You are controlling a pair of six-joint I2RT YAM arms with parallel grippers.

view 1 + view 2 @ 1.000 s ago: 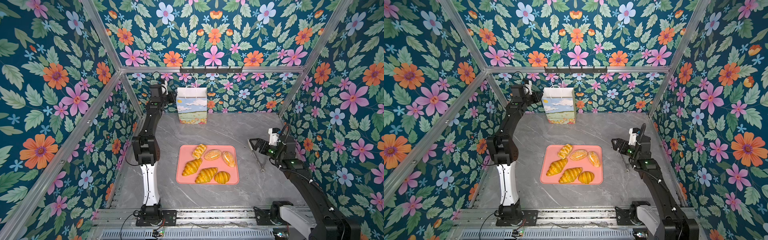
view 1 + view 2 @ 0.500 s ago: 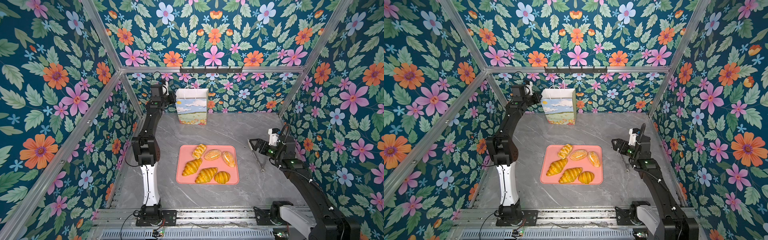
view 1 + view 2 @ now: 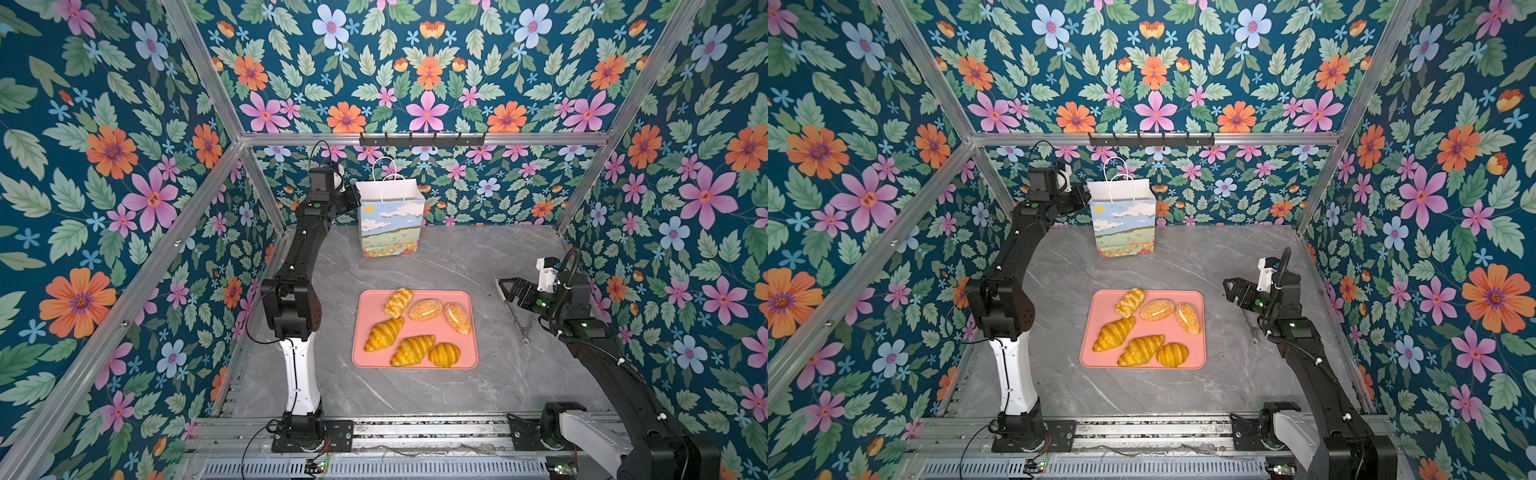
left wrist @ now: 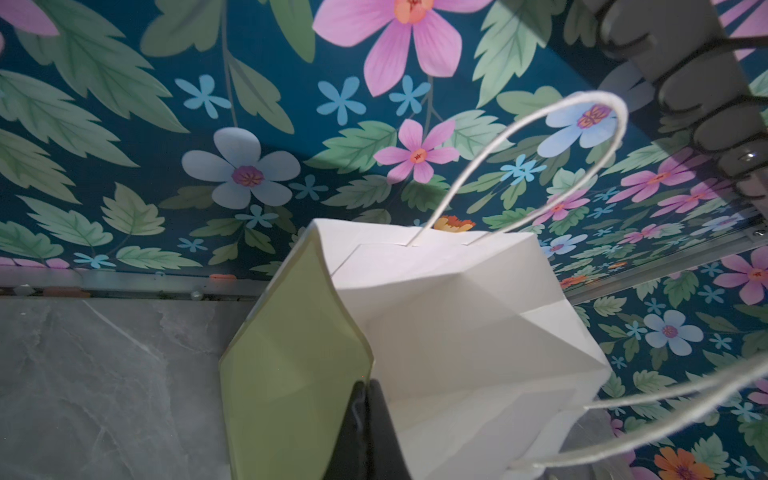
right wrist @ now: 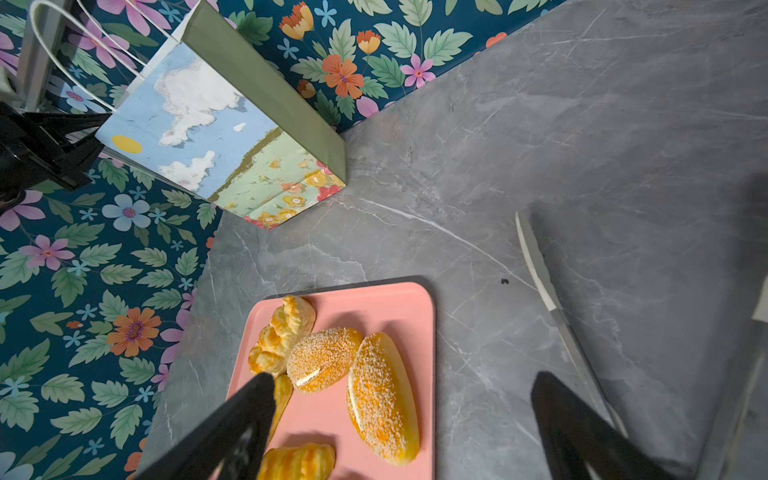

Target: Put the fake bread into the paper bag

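Nearest the front rail, the grey marble-look tabletop (image 3: pixel 415 395) carries a pink tray (image 3: pixel 370 307), and all six pieces of the fake bread lie on it. At the tray's near edge are a ridged croissant (image 3: pixel 412 350) and a round striped bun (image 3: pixel 444 354). A second croissant (image 3: pixel 384 333) lies just behind them on the left. Along the far edge sit a braided piece (image 3: pixel 398 302) and two speckled oval buns (image 3: pixel 425 309) (image 3: pixel 457 318). The braided piece and the nearer speckled bun look to be touching in the right wrist view.

To the right of the tray, the right gripper (image 5: pixel 402 376) hangs above the table with its jaws spread wide and nothing between them. Below it, a pair of metal tongs with pale tips (image 3: pixel 514 318) lies flat on the table, beside the tray but clear of it.

Farther back, close to the rear wall, the paper bag (image 3: pixel 390 226) stands upright with its mouth open and its white cord handles standing up. The left gripper (image 4: pixel 365 415) is at the bag's upper left corner. Its fingers are pressed together on the top edge of the green side panel, one outside and one inside the bag. What lies at the bottom of the bag cannot be seen from any view. On the wall above the bag hangs a black hook rail (image 3: pixel 422 139).
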